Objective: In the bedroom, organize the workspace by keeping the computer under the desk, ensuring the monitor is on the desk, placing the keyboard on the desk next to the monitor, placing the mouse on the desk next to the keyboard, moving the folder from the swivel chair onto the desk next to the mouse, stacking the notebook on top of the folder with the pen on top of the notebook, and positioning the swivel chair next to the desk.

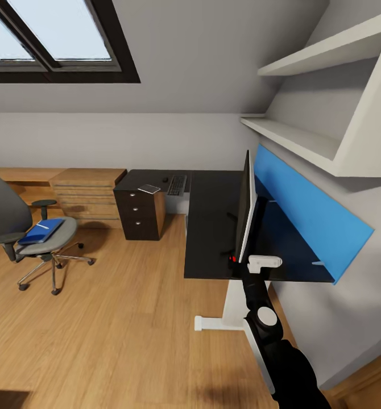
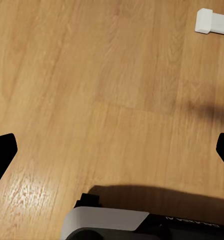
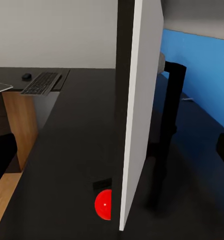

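I have the monitor [image 1: 246, 207] and keyboard [image 1: 177, 184] on the desk [image 1: 210, 227]. The folder [image 1: 41, 232] waits on the swivel chair [image 1: 20, 227]. My right gripper [image 3: 112, 150] straddles the monitor's edge with fingers wide apart; my left gripper [image 2: 112, 150] hangs wide over floor.

Attic home office, sloped ceiling with skylight [image 1: 48, 34], L-shaped work surface [image 1: 213, 216], swivel chair [image 1: 25, 233], wall shelves [image 1: 310, 136], wood floor [image 1: 116, 329]

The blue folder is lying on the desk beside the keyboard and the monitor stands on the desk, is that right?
Not quite. The head view shows the blue folder lying on the swivel chair seat, not on the desk beside the keyboard. The monitor does stand on the desk.
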{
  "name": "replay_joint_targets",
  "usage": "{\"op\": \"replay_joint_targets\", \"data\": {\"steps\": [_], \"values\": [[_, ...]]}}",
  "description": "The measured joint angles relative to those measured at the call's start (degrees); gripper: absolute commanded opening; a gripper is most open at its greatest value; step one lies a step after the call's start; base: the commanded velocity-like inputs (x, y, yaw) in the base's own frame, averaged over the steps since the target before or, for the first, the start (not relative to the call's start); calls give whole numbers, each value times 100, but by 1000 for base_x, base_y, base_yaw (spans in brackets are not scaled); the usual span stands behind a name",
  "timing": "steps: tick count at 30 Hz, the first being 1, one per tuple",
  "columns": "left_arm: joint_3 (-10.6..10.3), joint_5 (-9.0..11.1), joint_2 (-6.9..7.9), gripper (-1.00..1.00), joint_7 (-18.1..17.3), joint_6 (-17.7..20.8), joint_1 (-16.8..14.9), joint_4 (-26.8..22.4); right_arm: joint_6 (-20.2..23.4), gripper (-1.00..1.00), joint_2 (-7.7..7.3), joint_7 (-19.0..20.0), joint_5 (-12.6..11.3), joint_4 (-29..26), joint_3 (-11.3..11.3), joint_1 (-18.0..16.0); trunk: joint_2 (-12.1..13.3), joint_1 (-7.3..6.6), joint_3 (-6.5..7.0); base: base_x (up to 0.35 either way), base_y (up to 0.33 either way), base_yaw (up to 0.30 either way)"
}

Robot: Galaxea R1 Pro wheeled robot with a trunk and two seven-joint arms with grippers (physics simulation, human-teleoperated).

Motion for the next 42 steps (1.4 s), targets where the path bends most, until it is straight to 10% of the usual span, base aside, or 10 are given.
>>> {"op": "replay_joint_targets", "data": {"steps": [42], "values": [[8, -8, 6, 100, -3, -6, 0, 2, -4, 100, -2, 0, 7, -13, -9, 0, 0, -1, 0, 116, 0, 0]]}}
